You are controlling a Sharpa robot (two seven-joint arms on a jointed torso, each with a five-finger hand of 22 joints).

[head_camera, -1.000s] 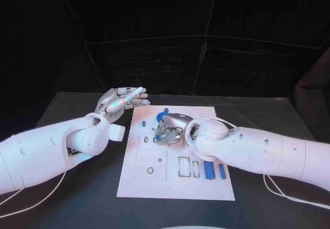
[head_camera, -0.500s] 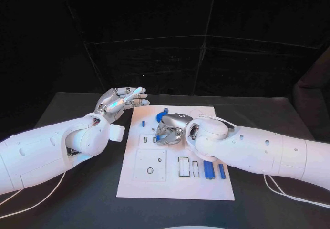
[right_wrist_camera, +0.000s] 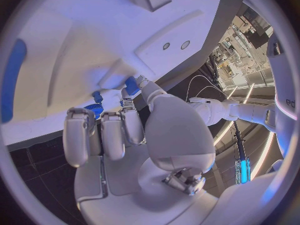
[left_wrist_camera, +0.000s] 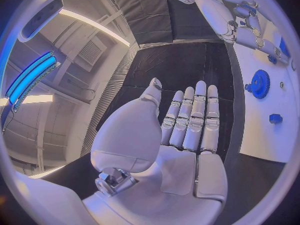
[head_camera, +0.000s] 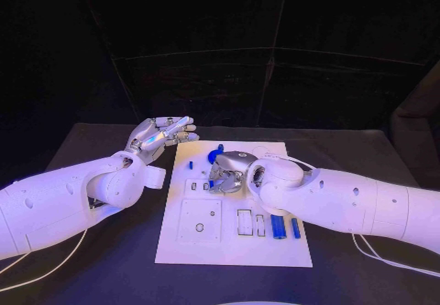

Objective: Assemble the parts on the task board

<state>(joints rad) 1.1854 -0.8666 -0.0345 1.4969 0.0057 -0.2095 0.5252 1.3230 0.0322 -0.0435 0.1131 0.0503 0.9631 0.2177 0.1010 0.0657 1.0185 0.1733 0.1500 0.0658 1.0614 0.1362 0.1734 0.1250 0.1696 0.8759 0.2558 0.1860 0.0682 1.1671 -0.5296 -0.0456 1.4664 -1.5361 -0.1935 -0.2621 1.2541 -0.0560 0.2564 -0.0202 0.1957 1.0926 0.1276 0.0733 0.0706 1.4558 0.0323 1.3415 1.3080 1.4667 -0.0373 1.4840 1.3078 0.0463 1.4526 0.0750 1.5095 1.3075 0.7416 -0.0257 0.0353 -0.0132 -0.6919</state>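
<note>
no brand, label or writing can be read anywhere on the white rectangular task board (head_camera: 234, 244) or on the black table (head_camera: 367, 159).

the right silver hand (head_camera: 226, 173) hovers low over the upper middle of the board, fingers curled downward. in the right wrist view a small blue part (right_wrist_camera: 132, 85) sits right at the fingertips (right_wrist_camera: 128, 105), seemingly pinched between thumb and a finger, though the grasp is partly hidden and i can't be fully sure. just beyond those fingertips, on the far side, lies the blue toothed gear (head_camera: 216, 154), also seen in the left wrist view (left_wrist_camera: 259, 83) and peeking past the right hand's fingers (right_wrist_camera: 95, 109). a small blue peg (head_camera: 191, 164) stands on the board to the hand's left side, between the two hands. two long blue bars (head_camera: 278, 226) lie side by side behind the right hand, close under its forearm, next to the outlined rectangular slots (head_camera: 245, 222).

the left silver hand (head_camera: 166, 133) floats off the board's far left corner, above the table, flat and released, fingers (left_wrist_camera: 190, 117) straight and together, holding nothing; the board lies on its finger side.

against the earlier frames the right hand has crept slightly leftward over the board while keeping its curl; the left hand has barely moved, and the gear, peg and bars lie as before.
</note>
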